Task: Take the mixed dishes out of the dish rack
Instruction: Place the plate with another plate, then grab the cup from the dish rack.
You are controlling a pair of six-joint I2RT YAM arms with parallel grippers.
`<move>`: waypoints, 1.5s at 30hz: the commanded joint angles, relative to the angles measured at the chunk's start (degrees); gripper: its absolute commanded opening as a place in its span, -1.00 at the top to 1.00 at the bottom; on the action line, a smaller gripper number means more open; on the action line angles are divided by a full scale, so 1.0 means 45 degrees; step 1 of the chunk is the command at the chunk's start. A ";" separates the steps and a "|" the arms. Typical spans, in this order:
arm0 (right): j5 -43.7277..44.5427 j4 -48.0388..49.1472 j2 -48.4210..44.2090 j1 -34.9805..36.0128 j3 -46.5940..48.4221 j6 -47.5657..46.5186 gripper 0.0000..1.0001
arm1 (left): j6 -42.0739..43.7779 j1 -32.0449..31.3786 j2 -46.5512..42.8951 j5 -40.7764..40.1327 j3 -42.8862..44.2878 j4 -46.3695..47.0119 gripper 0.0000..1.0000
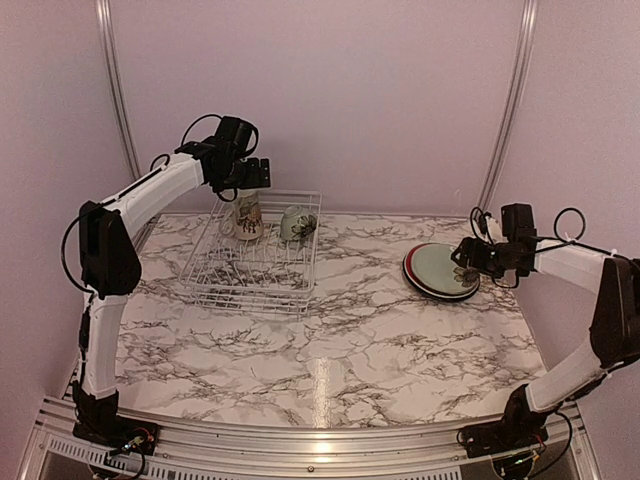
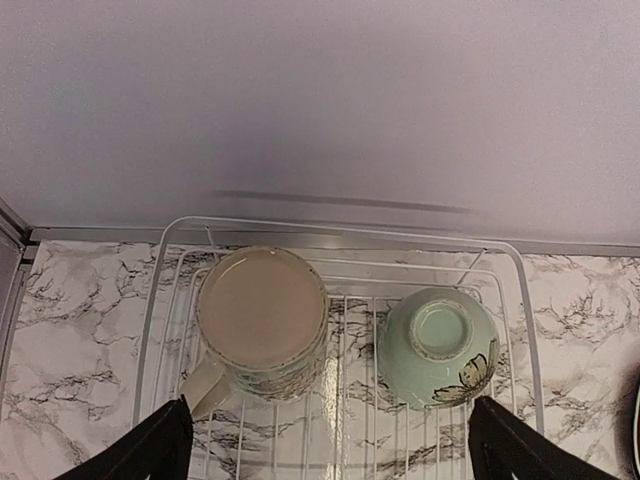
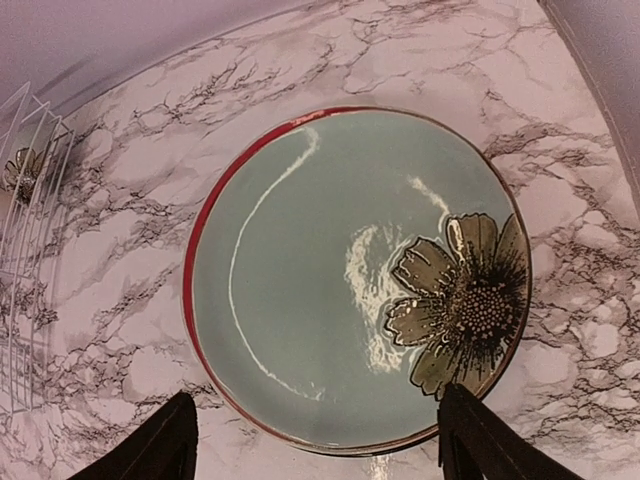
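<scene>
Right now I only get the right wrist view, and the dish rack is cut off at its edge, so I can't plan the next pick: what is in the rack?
Observer: Two things sit in the dish rack: a cream floral mug at its far left end, and a small pale green bowl to the right of it, foot ring up.
Operator: Is the left arm anywhere near them?
Observer: Yes. The left end effector hangs above the mug, jaws open, holding nothing.
</scene>
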 commanded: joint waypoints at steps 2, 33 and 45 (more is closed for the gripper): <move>-0.0112 0.0395 0.0208 0.0111 0.0124 -0.0075 -0.59 | 0.0572 0.0385 0.1140 -0.0443 0.1115 -0.1022 -0.98; -0.0505 0.0811 0.0804 0.0110 0.0245 0.0345 -0.59 | 0.1903 0.1396 0.3853 0.0484 0.1785 0.1743 -0.90; -0.0697 0.0817 0.1107 0.0147 0.0632 0.0570 -0.58 | 0.2014 0.1382 0.3143 0.0878 0.1005 0.2084 -0.13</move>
